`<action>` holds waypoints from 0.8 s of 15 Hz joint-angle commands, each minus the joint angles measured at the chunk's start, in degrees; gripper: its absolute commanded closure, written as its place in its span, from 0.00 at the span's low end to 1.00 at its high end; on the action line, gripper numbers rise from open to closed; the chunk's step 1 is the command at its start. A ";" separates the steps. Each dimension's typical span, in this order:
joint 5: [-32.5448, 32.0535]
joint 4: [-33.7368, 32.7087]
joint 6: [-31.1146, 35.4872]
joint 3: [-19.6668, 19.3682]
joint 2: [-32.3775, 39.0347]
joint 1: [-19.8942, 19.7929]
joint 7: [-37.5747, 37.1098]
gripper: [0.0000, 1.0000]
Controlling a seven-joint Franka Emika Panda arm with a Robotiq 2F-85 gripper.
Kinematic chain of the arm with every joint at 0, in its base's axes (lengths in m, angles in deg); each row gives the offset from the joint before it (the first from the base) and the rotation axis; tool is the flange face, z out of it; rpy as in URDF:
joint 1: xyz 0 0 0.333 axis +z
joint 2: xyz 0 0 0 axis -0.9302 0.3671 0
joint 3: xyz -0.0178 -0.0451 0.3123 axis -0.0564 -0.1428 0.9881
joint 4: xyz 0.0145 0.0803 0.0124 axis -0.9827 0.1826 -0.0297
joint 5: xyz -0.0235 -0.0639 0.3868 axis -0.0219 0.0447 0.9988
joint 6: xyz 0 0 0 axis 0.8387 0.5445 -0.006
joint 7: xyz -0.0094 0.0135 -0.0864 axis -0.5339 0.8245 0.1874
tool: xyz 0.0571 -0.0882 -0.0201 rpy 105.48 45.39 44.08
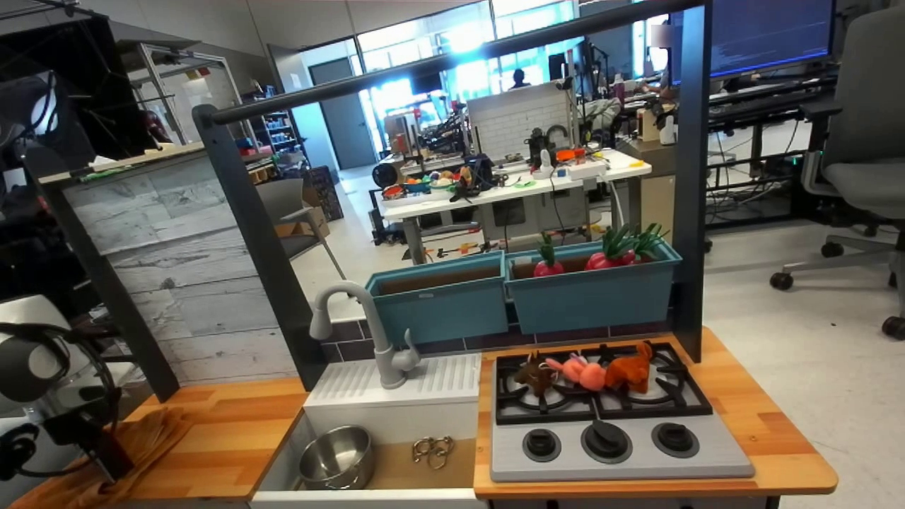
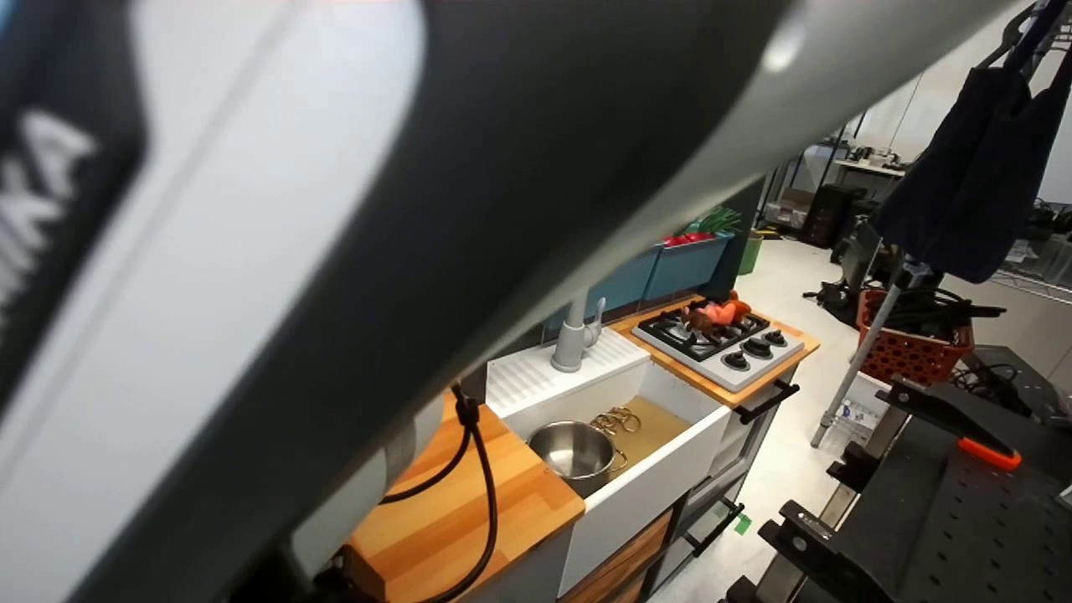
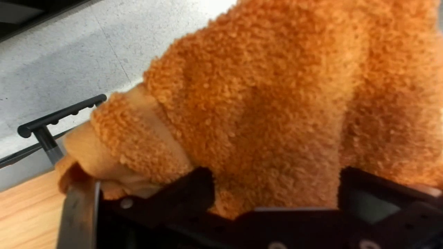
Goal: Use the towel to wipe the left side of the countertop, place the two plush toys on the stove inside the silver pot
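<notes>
Down at the worktop's [image 1: 240,424] eight-o'clock corner in an exterior view, and there's the towel [image 3: 277,103]! It lies bunched, the jaws right over it, spread wide and gripping nothing; in the wrist view the orange cloth fills the gap between them, with a dark handle [image 3: 62,116] out at nine o'clock. Pressing into it? Can't say from here. In an exterior view the arm [image 2: 502,251] cuts a big blurred diagonal, seven o'clock to one. Over in the sink [image 1: 382,498], the pot [image 1: 339,463] sits mouth up at nine o'clock, tap [image 1: 383,346] at twelve. And on the stove [image 1: 573,466], a lively row: brown toy [image 1: 536,378] at ten, pink toy [image 1: 583,375] at eleven, orange toy [image 1: 628,373] at one, a blue planter [image 1: 590,297] behind them at twelve!
</notes>
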 commanded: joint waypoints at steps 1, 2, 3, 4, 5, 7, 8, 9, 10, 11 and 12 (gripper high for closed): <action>0.99 3.35 -1.68 -3.15 1.00 -3.28 -3.00 0.00; 1.56 4.81 -1.83 -3.76 -0.07 -4.21 -3.68 0.00; 2.07 5.95 -1.93 -4.25 -0.71 -5.28 -4.22 0.00; 2.79 7.26 -1.85 -4.67 -1.38 -6.58 -4.65 0.00; 3.46 8.25 -1.90 -5.22 -1.85 -7.82 -5.05 0.00; 3.24 9.22 -3.03 -5.02 -2.52 -10.47 -7.05 0.00; 3.27 9.45 -3.77 -4.99 -2.82 -11.44 -7.71 0.00; 3.25 9.49 -4.67 -4.61 -2.88 -12.38 -8.02 0.00; 3.00 9.11 -5.06 -4.05 -2.54 -12.92 -7.67 0.00; 2.68 8.31 -5.25 -3.55 -2.07 -13.29 -6.97 0.00; 2.16 6.96 -4.95 -3.07 -1.17 -12.77 -6.47 0.00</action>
